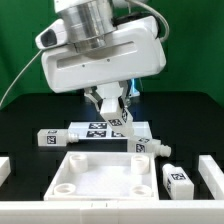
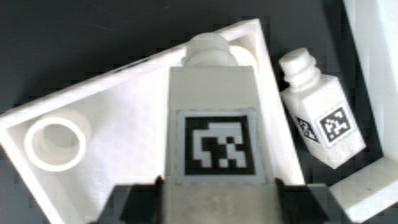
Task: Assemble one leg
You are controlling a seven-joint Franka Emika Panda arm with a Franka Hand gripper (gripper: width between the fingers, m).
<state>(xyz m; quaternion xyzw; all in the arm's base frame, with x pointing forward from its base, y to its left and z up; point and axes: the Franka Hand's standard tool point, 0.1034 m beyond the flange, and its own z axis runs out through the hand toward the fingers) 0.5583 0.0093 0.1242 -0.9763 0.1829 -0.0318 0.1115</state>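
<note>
So, we've got the gripper (image 2: pixel 217 203) clamped on the leg (image 2: pixel 222 100). Its dark fingers (image 2: pixel 134 205) press both flanks, closed down to the leg's width. The leg is smooth matte white plastic, a squarish block with a black-and-white square tag on the face toward the camera and a narrower, rounded tip at the far end. It sticks straight out from the gripper over a corner of the tabletop (image 2: pixel 80 100), which is the same white plastic, flat, with a raised rim and a round recess (image 2: pixel 54 140). Whether the tip touches anything, we can't tell. Just beside the held leg a second leg (image 2: pixel 317 105), same shape, lies on the black table (image 2: pixel 71 40).

Only the wrist view shows the grip and the tag up close. In the exterior view the gripper is small under the arm's bulky white housing (image 1: pixel 100 50), but we can make out the leg in it. That view does add the marker board (image 1: pixel 100 128) just below the gripper and the tabletop's whole square outline.
</note>
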